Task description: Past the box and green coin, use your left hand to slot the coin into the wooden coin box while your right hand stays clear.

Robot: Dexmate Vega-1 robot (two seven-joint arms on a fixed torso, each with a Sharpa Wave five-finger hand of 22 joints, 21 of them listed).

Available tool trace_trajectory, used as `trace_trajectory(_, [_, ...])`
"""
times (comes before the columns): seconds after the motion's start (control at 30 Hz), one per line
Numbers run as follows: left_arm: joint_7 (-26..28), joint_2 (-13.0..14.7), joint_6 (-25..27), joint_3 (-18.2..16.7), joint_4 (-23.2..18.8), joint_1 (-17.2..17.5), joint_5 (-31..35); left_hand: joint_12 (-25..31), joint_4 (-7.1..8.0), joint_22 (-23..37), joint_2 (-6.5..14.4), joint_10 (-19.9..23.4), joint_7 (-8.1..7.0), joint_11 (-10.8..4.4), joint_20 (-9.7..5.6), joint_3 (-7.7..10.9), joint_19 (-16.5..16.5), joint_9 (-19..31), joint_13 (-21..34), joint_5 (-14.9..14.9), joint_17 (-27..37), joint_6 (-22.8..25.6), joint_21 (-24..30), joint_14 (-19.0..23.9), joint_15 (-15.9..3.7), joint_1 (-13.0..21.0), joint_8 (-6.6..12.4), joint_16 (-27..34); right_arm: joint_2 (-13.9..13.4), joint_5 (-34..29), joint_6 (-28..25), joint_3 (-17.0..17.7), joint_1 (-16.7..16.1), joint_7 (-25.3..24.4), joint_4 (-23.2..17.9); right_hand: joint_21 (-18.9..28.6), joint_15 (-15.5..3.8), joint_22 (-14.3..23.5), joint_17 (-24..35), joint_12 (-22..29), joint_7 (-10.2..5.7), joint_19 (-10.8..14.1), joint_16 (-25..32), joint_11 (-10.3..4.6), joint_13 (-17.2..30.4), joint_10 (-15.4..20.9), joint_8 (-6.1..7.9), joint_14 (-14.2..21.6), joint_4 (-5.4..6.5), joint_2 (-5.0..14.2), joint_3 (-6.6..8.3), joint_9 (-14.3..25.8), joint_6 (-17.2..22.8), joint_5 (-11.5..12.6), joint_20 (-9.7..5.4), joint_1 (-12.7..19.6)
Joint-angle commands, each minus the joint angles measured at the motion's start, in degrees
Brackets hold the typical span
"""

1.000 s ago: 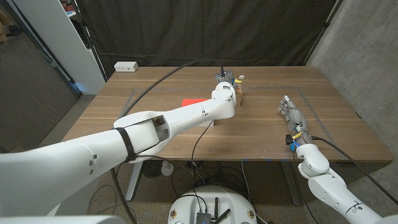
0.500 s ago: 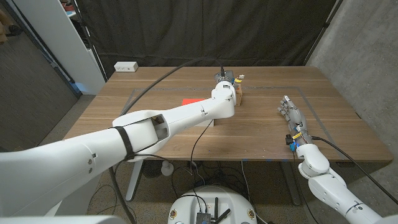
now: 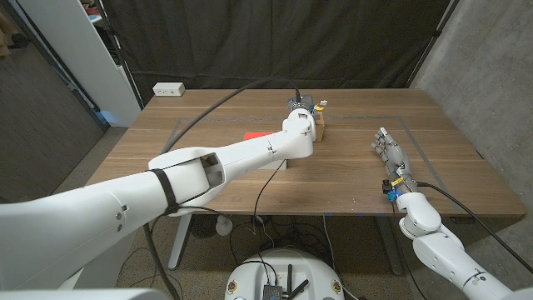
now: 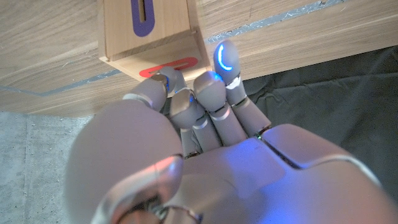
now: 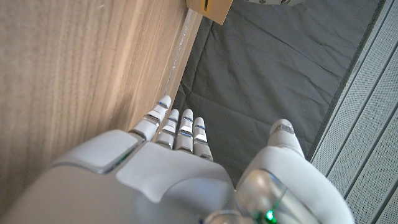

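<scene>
The wooden coin box [image 3: 320, 126] stands at the table's far middle. In the left wrist view the box [image 4: 118, 34] shows a purple slot [image 4: 142, 14] on one face and a red slot [image 4: 172, 65] on the face beside it. My left hand [image 3: 301, 107] reaches over the box; its fingers [image 4: 186, 102] are bunched and curled, tips touching the box at the red slot. No green coin shows between them. My right hand [image 3: 390, 153] lies far to the right near the front edge, fingers [image 5: 177, 127] straight and holding nothing.
A flat red piece [image 3: 253, 136] lies on the table left of the box, partly behind my left arm. A white power strip [image 3: 168, 88] sits at the far left corner. Tape lines mark the table [image 3: 433, 133] on the right. A dark curtain hangs behind.
</scene>
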Motion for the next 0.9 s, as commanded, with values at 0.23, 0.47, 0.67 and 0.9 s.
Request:
trace_trajectory(0.23, [0.02, 1.56, 0.75, -0.29, -3.40, -0.05, 0.27, 0.46, -0.01, 0.13, 0.08, 0.20, 0.15, -0.43, -4.88, 0.03, 0.37, -1.40, 0.04, 0.73, -0.15, 0.74, 0.40, 0.66, -0.07, -1.00, 0.61, 0.28, 0.30, -0.25, 0.49, 0.12, -0.28, -0.42, -0.15, 0.23, 0.16, 0.19, 0.15, 0.39, 0.03, 0.59, 0.42, -0.01, 0.12, 0.66, 0.21, 0.65, -0.04, 0.18, -0.19, 0.05, 0.53, 0.28, 0.30, 0.67])
trace_trajectory(0.47, [0.72, 0.89, 0.28, -0.59, -2.33, -0.61, 0.47, 0.53, -0.16, -0.11, 0.49, 0.05, 0.07, -0.38, -4.90, 0.38, 0.37, -2.29, -0.06, 0.89, -0.37, 0.72, 0.40, 0.32, -0.10, -0.92, 0.59, 0.21, 0.10, -0.37, 0.27, 0.28, -0.66, -0.64, -0.64, 0.26, 0.14, 0.19, 0.16, 0.42, -0.03, 0.75, 0.48, 0.08, 0.12, 0.79, 0.21, 0.81, -0.04, 0.18, -0.20, 0.05, 0.61, 0.28, 0.32, 0.68])
trace_trajectory(0.67, [1.18, 0.58, 0.04, -0.60, -2.10, -0.77, 0.72, 0.31, -0.23, -0.03, 0.56, 0.06, 0.09, -0.43, -4.88, 0.51, 0.24, -2.93, -0.51, 0.93, -0.35, 0.86, 0.50, 0.38, -0.10, -0.95, 0.68, 0.44, 0.08, -0.65, 0.50, 0.31, -0.99, -0.71, -0.81, 0.26, 0.17, 0.19, 0.17, 0.39, -0.06, 0.79, 0.48, 0.02, 0.12, 0.77, 0.20, 0.83, -0.04, 0.17, -0.21, 0.06, 0.68, 0.28, 0.31, 0.68])
trace_trajectory(0.9, [1.45, 0.75, 0.30, -0.88, -3.02, -0.82, 0.97, 0.52, -0.25, 0.08, 0.76, -0.13, 0.07, -0.30, -4.92, 0.65, 0.19, -3.54, -0.23, 0.90, -0.34, 0.88, 0.69, 0.40, -0.10, -0.88, 0.70, 0.62, 0.36, -1.00, 1.01, 0.50, -1.26, -1.14, -1.04, 0.27, 0.15, 0.19, 0.18, 0.42, -0.13, 0.89, 0.49, -0.05, 0.13, 0.89, 0.20, 0.88, -0.04, 0.15, -0.23, 0.06, 0.76, 0.27, 0.30, 0.66])
